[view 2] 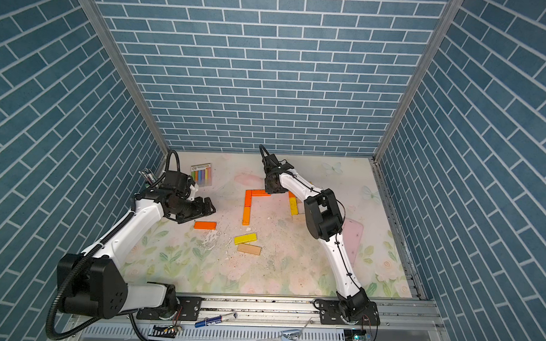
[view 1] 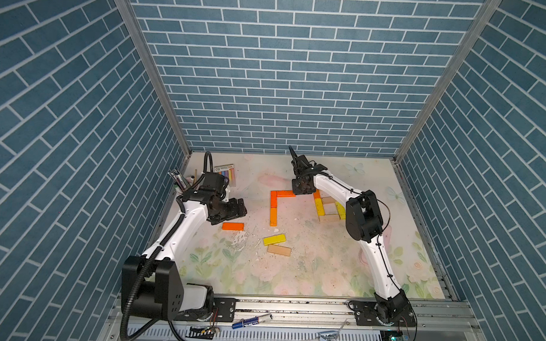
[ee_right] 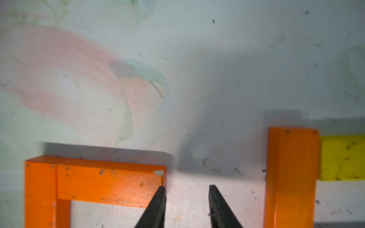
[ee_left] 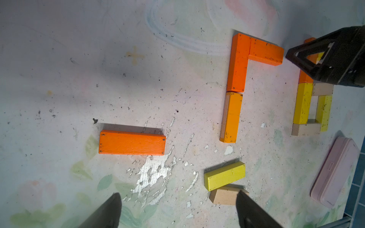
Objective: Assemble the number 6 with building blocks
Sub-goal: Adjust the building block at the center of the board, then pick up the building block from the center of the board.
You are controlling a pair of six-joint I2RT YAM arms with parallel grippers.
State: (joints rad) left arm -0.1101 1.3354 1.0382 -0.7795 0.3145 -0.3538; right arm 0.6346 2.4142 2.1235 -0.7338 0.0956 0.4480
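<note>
A worn floral-printed counter (view 1: 293, 272) carries everything. The white-and-black left arm (view 1: 182, 224) reaches in from the left. Its left tool (ee_left: 178, 195) hangs over the counter with the jaws wide apart and empty, above the loose bars. The white-and-black right arm (view 1: 374, 262) bends toward the far middle. Its right tool (ee_right: 187, 188) points down with the jaws a little apart and nothing between them.

A flat pink rounded tray (view 2: 353, 239) lies at the right, partly under the right arm.

Right of centre, six wooden bars in orange, yellow and plain tan lie end to end as a squared number 6 (ee_left: 304, 104), its top hidden by the right arm in both top views.

At centre, three orange wooden bars form an unfinished corner (view 1: 274, 205): two in a line and a third laid across the far end. The right tool stands in the gap between that third bar's free end and the number 6, one finger right at the bar's end; whether it touches I cannot tell.

A pack of thin coloured chalk sticks (view 1: 226, 172) lies at the far left.

Nearer the front lie three loose building blocks: an orange wooden bar (view 1: 233, 226) by the left tool, and a yellow wooden bar (view 1: 274, 239) just beside a plain tan wooden bar (view 1: 279, 250).
</note>
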